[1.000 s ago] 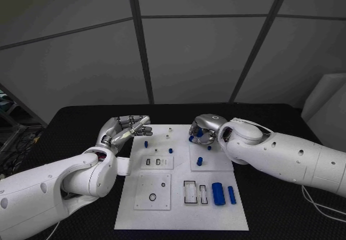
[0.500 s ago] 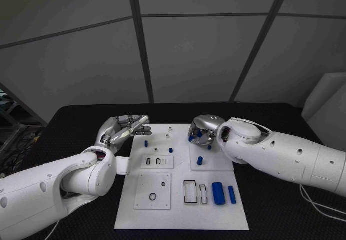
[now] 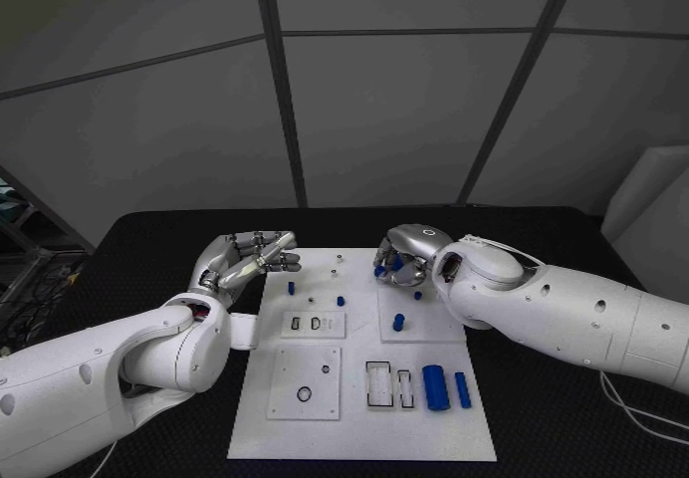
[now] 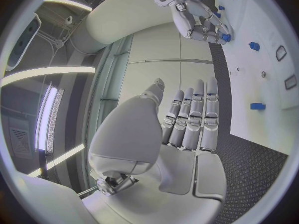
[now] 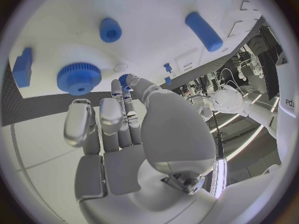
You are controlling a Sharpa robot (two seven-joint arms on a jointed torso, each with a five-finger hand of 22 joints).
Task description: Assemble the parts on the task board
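The white task board (image 3: 359,418) lies in the middle of the black table. My right hand (image 3: 405,255) hovers over its far right part and pinches a small blue part (image 5: 124,78) between thumb and fingertip; the left wrist view shows the same small blue part (image 4: 225,36) at that right hand (image 4: 194,16). Close beneath it sit a blue gear (image 5: 79,77), a blue peg (image 5: 110,30) and a blue block (image 5: 22,67). My left hand (image 3: 254,254) hangs at the board's far left edge, fingers (image 4: 193,117) side by side, holding nothing.
Near the board's front right lie a thick blue cylinder (image 3: 435,388) and a slimmer one (image 3: 461,388) beside white slotted holders (image 3: 380,383). A blue peg (image 3: 398,322) stands mid-board; small blue pegs (image 3: 290,287) stand at the far left. Black table surrounds the board.
My right hand has shifted slightly toward the board's far edge with the small blue part now in its pinch. The left hand has hardly moved.
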